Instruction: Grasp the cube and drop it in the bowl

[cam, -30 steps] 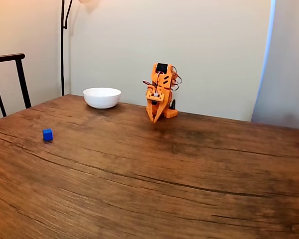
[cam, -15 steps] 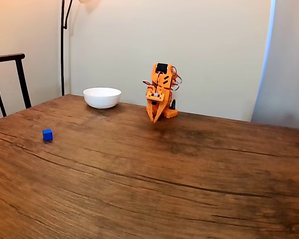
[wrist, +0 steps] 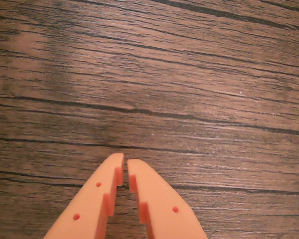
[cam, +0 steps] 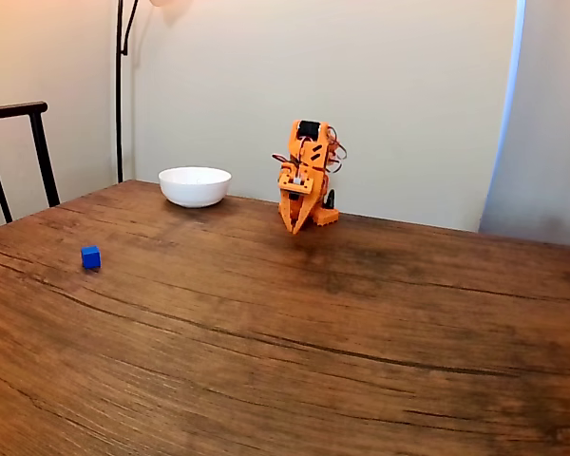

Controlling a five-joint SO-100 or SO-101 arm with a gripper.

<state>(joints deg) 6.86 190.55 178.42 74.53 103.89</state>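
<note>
While the wrist view shows the tool (wrist: pixel 124 162) nearly closed, empty, the fixed view shows cube (cam: pixel 91 256).

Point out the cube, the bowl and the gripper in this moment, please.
cube (cam: pixel 91 256), fixed view, on its blue front face.
bowl (cam: pixel 195 190), fixed view, on its white outer wall.
gripper (wrist: pixel 125 160), wrist view, midway between the two orange fingertips, which stand nearly together.

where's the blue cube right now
In the fixed view the cube sits alone on the table's left side, nearer the camera than the bowl.
</note>
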